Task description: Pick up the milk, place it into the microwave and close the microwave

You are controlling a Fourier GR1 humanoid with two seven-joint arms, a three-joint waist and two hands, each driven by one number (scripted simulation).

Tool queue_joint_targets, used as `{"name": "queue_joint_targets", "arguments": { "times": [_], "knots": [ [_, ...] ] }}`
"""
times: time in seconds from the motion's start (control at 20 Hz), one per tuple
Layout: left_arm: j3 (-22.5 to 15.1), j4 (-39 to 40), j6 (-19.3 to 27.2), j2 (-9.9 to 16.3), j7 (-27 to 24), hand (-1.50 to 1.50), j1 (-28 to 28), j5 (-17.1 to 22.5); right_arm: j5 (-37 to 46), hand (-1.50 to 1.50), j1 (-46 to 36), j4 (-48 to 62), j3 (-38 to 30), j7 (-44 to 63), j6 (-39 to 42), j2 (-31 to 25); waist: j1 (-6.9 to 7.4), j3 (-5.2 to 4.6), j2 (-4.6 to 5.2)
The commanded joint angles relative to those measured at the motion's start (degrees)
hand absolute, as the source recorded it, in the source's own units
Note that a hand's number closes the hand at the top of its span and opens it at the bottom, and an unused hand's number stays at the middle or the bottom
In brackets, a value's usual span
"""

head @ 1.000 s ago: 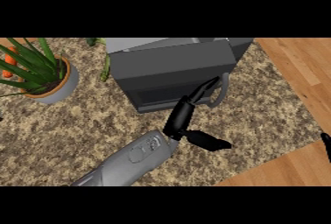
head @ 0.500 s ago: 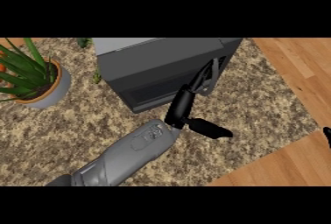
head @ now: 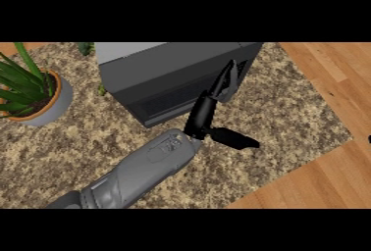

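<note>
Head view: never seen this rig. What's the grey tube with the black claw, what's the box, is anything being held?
The camera sits where the robot's head is and looks steeply down at a kitchen counter with a speckled stone top and a wooden part at the right. The grey tube is a forearm coming in from the lower edge; the black claw is its hand, fingers stretched straight against the front of the dark box, thumb sticking out sideways. It holds nothing. The box is a microwave, and its door looks shut or nearly so. A potted plant stands at the left. No milk shows. A small dark bit at the right edge may be the other hand; too little shows to tell.
</note>
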Motion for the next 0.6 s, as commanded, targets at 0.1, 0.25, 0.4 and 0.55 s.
{"name": "queue_joint_targets", "arguments": {
  "times": [0.1, 0.25, 0.4, 0.55],
  "knots": [
    [0.17, 2.19, 0.56, -0.25, -1.13, -1.5, -2.25, 2.5, -2.21, -1.5, -1.26, -0.11, -0.95, 1.33, 0.18, -1.48, -0.99, 0.02, 0.17],
    [0.0, 2.7, 0.56, -0.25, -1.31, -1.5, -2.88, 3.74, -2.91, -1.5, -1.23, 0.47, -1.15, 2.18, 0.04, -1.94, -1.07, 0.09, 0.18],
    [-0.2, 2.83, 0.49, -0.26, -2.47, -1.5, -2.86, 4.81, -3.29, -1.5, -2.12, 0.36, -1.36, 2.4, 0.49, -2.72, -1.23, 0.06, 0.42],
    [-1.02, 3.41, 0.84, -0.26, -3.19, -1.5, -3.44, 5.25, -4.12, -1.5, -2.46, 0.57, -1.85, 3.21, 0.34, -3.45, -1.39, 0.1, 0.24]
  ]
}}
